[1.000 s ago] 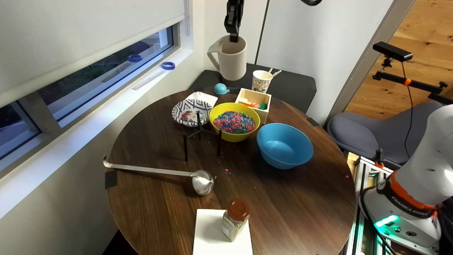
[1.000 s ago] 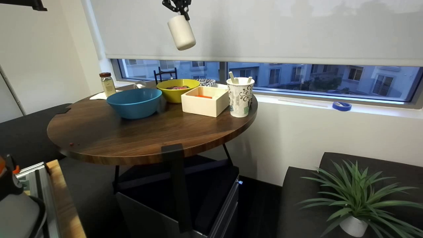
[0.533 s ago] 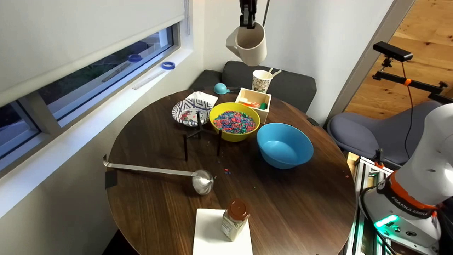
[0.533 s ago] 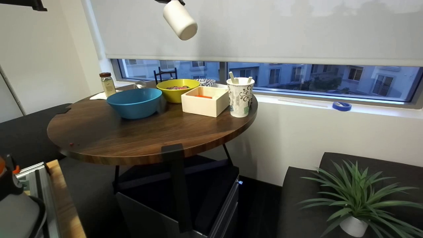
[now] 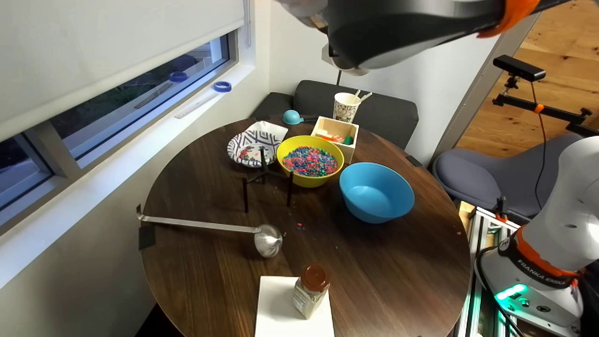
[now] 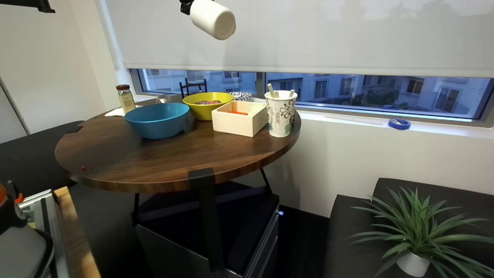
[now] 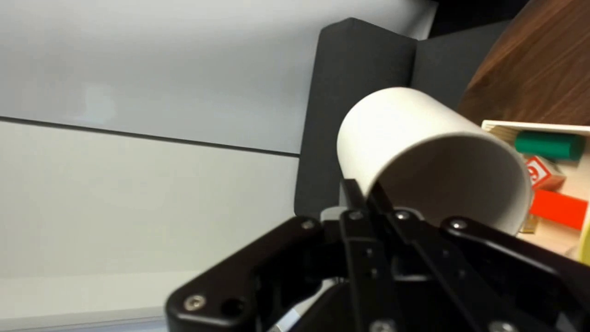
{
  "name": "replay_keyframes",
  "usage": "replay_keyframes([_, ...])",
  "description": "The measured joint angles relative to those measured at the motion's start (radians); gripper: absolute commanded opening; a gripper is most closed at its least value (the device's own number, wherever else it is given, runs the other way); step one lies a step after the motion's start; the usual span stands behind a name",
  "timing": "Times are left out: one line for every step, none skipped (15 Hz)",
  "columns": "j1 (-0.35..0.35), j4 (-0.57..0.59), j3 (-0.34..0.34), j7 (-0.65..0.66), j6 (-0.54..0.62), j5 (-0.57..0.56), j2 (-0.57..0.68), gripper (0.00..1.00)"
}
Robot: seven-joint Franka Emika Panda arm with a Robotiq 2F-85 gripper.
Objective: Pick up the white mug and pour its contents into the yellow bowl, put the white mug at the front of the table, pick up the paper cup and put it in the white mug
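My gripper (image 7: 366, 196) is shut on the rim of the white mug (image 7: 392, 124), one finger inside and one outside. The mug's inside is in shadow and I see no contents. In an exterior view the mug (image 6: 214, 19) hangs tilted high above the table (image 6: 154, 160), base towards the camera. In an exterior view my arm hides most of the mug (image 5: 359, 71). The yellow bowl (image 5: 306, 181) holds many coloured bits. The paper cup (image 5: 345, 110), printed with swirls and holding pale sticks, stands near the table edge, also visible here (image 6: 279, 117).
A wooden box (image 5: 346, 150) of blocks stands by the yellow bowl. Nearby are a blue bowl (image 5: 372, 196), a patterned bowl (image 5: 239, 145), a black stand (image 5: 262, 174) and a blue scoop (image 5: 291, 117). A ladle (image 5: 268, 242) and a jar (image 5: 311, 291) on a white sheet (image 5: 273, 304) lie towards the camera.
The mug has risen and tilted further, its base swinging outward. In an exterior view it moved right, and my arm has come into view in front of it. Things on the table have not moved.
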Motion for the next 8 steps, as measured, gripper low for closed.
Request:
replay_keyframes([0.005, -0.006, 0.001, 0.028, -0.036, -0.027, 0.018, 0.01])
replay_keyframes([0.011, -0.007, 0.002, 0.054, -0.074, -0.052, 0.039, 0.01])
replay_keyframes([0.017, -0.007, 0.002, 0.077, -0.114, -0.078, 0.061, 0.01])
replay_keyframes([0.024, -0.006, 0.002, 0.099, -0.154, -0.105, 0.085, 0.01])
replay_keyframes([0.032, -0.004, 0.002, 0.117, -0.195, -0.133, 0.111, 0.01])
replay_keyframes([0.041, 0.002, 0.002, 0.132, -0.238, -0.163, 0.139, 0.01])
replay_keyframes([0.051, 0.011, 0.002, 0.142, -0.283, -0.196, 0.169, 0.01])
replay_keyframes([0.061, 0.023, 0.001, 0.147, -0.328, -0.231, 0.201, 0.01])
